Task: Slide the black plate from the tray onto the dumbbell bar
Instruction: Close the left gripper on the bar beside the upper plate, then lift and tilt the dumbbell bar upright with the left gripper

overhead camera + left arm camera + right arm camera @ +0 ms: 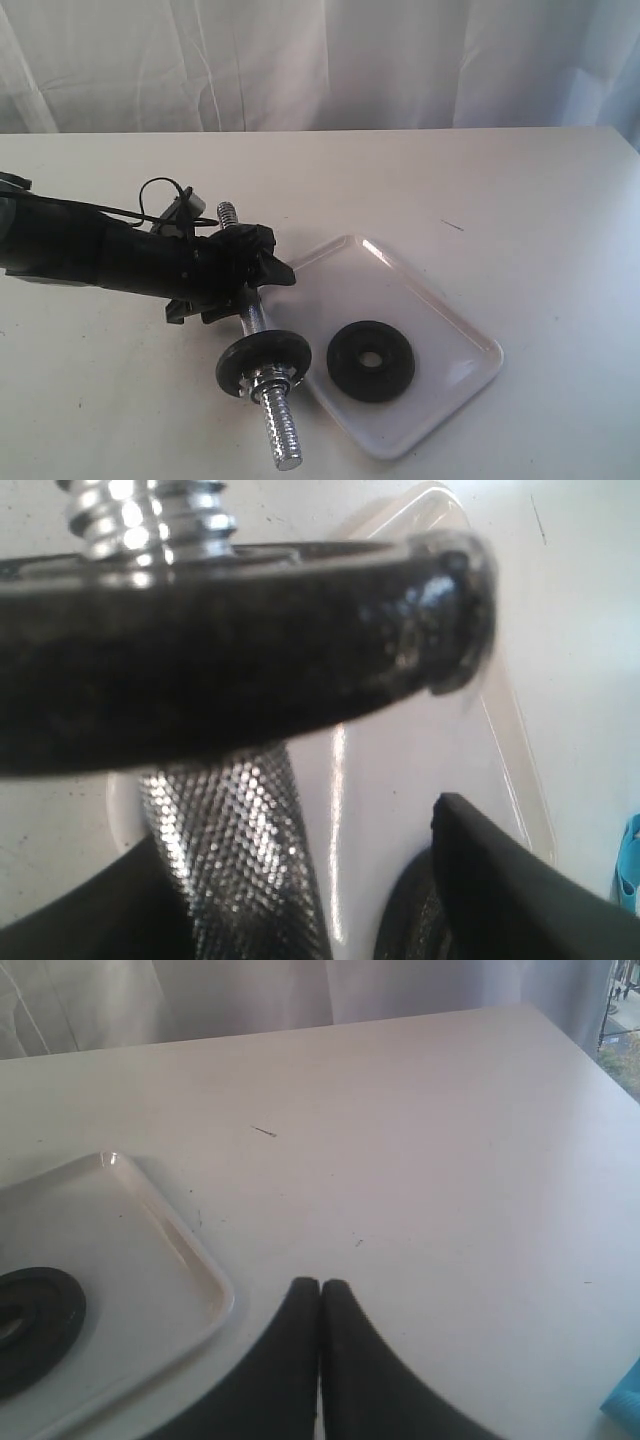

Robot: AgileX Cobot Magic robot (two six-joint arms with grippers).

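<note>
Nearest the exterior camera lies one threaded end of the dumbbell bar (283,440), which runs diagonally away across the white table (520,190). Just behind that end a chrome collar nut (266,381) sits against a black mounted disc (236,362) that stands upright on the bar. This disc's rim overlaps the left edge of the tray (410,285) in this view. Whether the two touch cannot be told.

The tray lies flat on the table, right of the bar. It holds one thing, the black plate (371,360). The plate lies flat in the near half of the tray, hole upward, apart from the rim on every visible side and just beside the mounted disc. The rest of the tray floor is bare white.

The left gripper (242,288) reaches in from the left and straddles the bar's middle. In the left wrist view its fingers (520,880) stand apart on either side of the knurled handle (225,860). Tray (420,730) white shows between the handle and one finger, so the bar is not clamped. A second mounted disc (250,670), on the bar's far end, spans the upper left of that view edge-on.

In the right wrist view the right gripper (320,1295) hovers over bare table beside a tray (130,1250) corner. Its fingers are pressed together on nothing, and the black plate (30,1325) is well apart from them.
</note>
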